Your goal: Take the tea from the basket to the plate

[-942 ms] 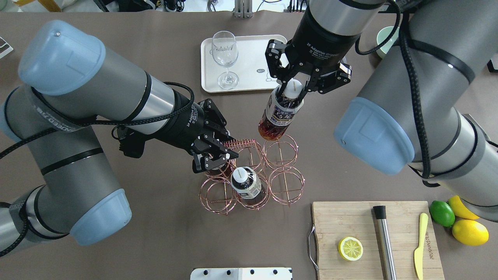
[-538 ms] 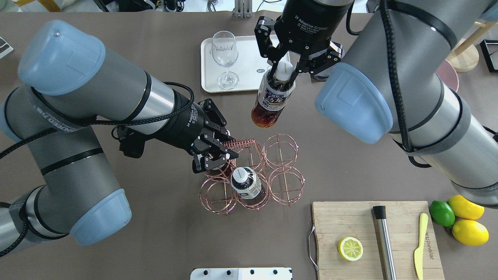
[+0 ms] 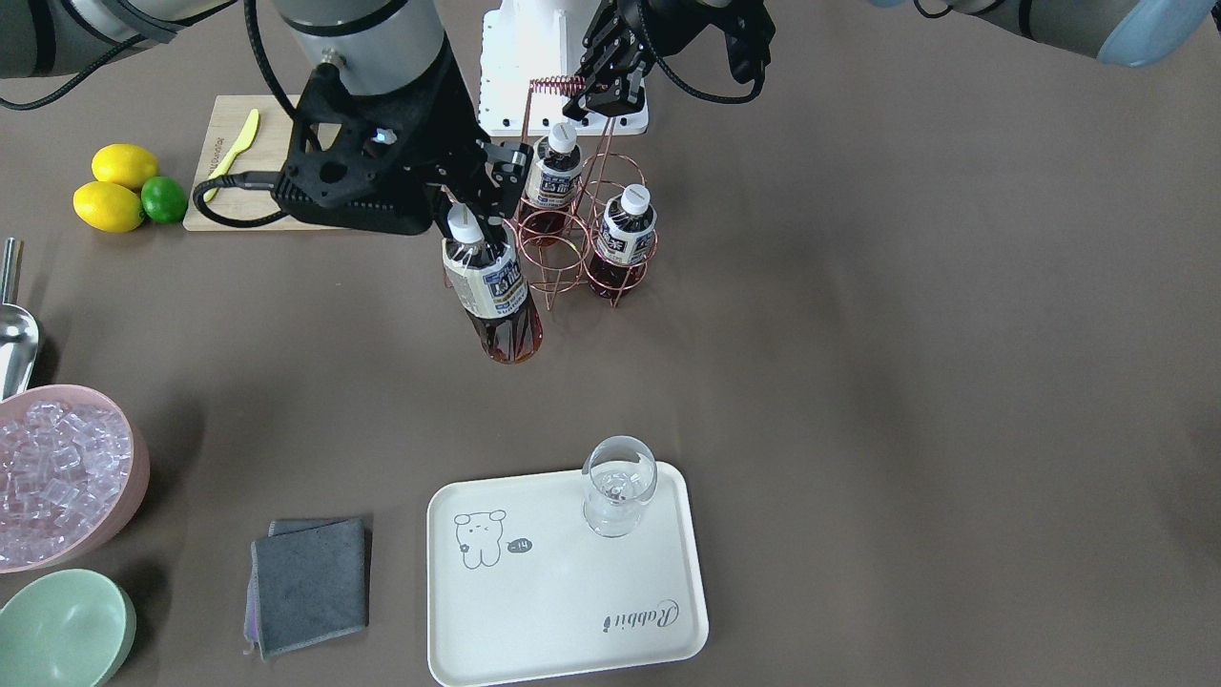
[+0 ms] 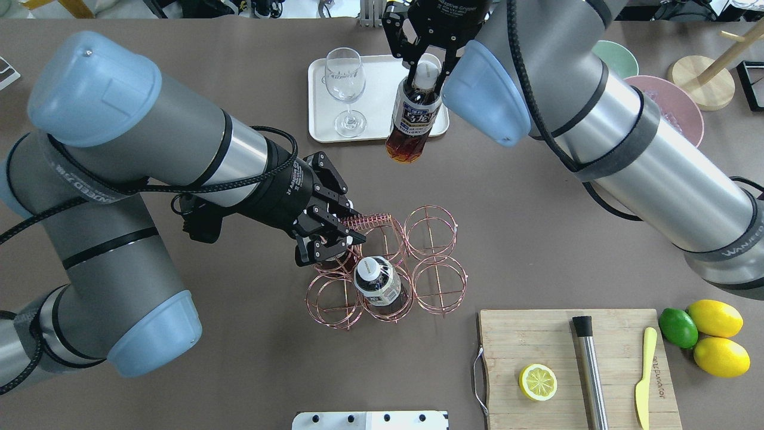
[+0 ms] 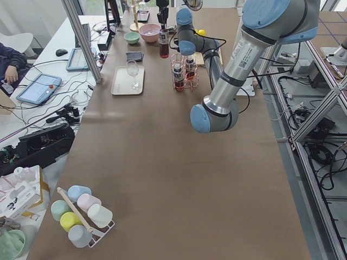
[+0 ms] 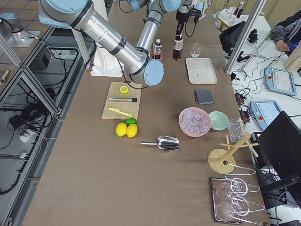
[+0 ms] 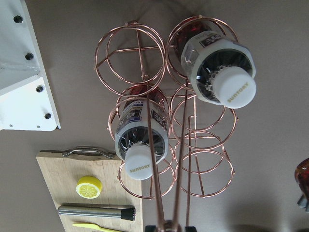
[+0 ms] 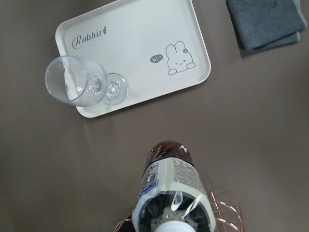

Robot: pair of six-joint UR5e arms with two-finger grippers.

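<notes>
Pinching fingers of the right gripper (image 4: 425, 74) on the neck of the tea (image 4: 415, 122), just under its white screw cap. Bottle hung cap-up above the brown table (image 4: 537, 239), out of the basket (image 4: 430, 232) and, seen from the front, short of the plate (image 3: 572, 592). Clear plastic, dark reddish-brown liquid, white and dark-blue label.

Left gripper (image 4: 343, 234) pressed closed on the coil-wound top of the basket's tall loop handle. Thin copper wire, six round ring cells. Two like bottles (image 7: 140, 140) (image 7: 217, 63) standing in neighbouring cells, four cells bare.

Plate smooth, cream-white, rectangular with rounded corners, with a small rabbit drawing and "Rabbit" script. Clear stemmed wine glass (image 4: 346, 89) upright near one corner of it.
</notes>
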